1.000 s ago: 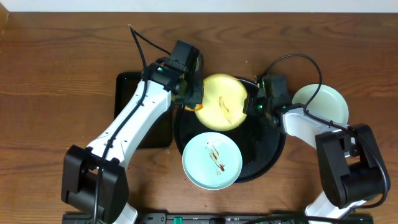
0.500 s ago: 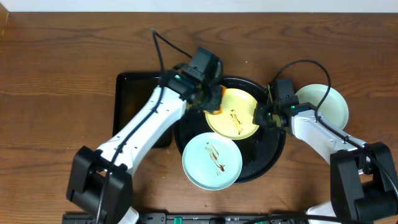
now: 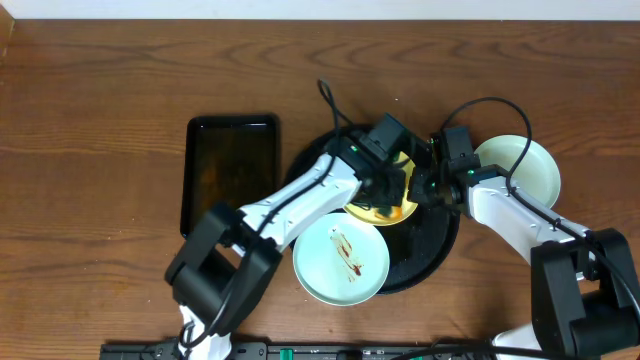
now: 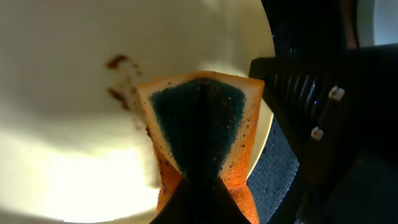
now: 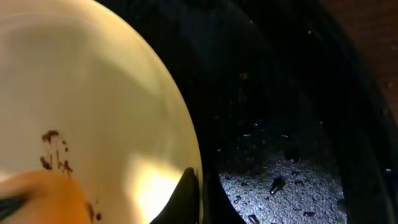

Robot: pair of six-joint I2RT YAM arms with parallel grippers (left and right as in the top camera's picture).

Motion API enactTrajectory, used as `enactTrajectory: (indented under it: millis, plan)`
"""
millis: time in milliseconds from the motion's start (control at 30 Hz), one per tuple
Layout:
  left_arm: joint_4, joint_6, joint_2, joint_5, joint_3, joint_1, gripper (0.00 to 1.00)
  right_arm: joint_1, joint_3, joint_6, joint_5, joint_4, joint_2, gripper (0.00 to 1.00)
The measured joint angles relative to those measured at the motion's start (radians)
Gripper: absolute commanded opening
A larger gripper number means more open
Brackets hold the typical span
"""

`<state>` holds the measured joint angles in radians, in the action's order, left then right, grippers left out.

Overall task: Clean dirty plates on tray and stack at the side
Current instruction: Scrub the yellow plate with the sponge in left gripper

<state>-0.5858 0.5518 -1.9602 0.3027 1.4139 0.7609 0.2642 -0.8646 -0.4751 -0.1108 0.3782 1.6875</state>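
Observation:
The pale yellow plate (image 3: 368,212) lies over the far part of the round black tray (image 3: 440,250). My left gripper (image 3: 388,172) is shut on an orange sponge with a green face (image 4: 199,124) and presses it onto the yellow plate (image 4: 74,93), beside a brown sauce smear (image 4: 121,81). My right gripper (image 3: 425,187) is shut on the yellow plate's right rim (image 5: 93,93), with one finger (image 5: 186,193) on top of the rim. A mint plate (image 3: 340,258) with brown smears sits at the tray's near left. A second mint plate (image 3: 515,168) lies on the wood to the right.
A rectangular black tray (image 3: 232,175) lies left of the round tray, with no sponge in it. The round tray's floor (image 5: 292,124) is wet and speckled beside the yellow plate. Brown wood tabletop (image 3: 100,120) surrounds everything.
My left arm has swung right, bringing the sponge onto the yellow plate's near right edge. The yellow plate has shifted right and a little nearer, still held by my right gripper.

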Motion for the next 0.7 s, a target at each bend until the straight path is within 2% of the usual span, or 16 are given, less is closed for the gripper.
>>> enactTrajectory:
  millis: [467,567,700]
  plan:
    - [0.074,0.051,-0.066,-0.008,0.0,0.004,0.08,0.0,0.0,0.0,0.0,0.014,0.0,0.01]
    - [0.075,0.051,-0.066,-0.053,0.0,0.007,0.07,0.0,0.0,0.0,-0.001,0.016,0.0,0.01]
    - [0.075,0.051,-0.066,-0.196,0.0,0.007,0.08,0.0,0.0,0.0,-0.002,0.029,0.0,0.01]
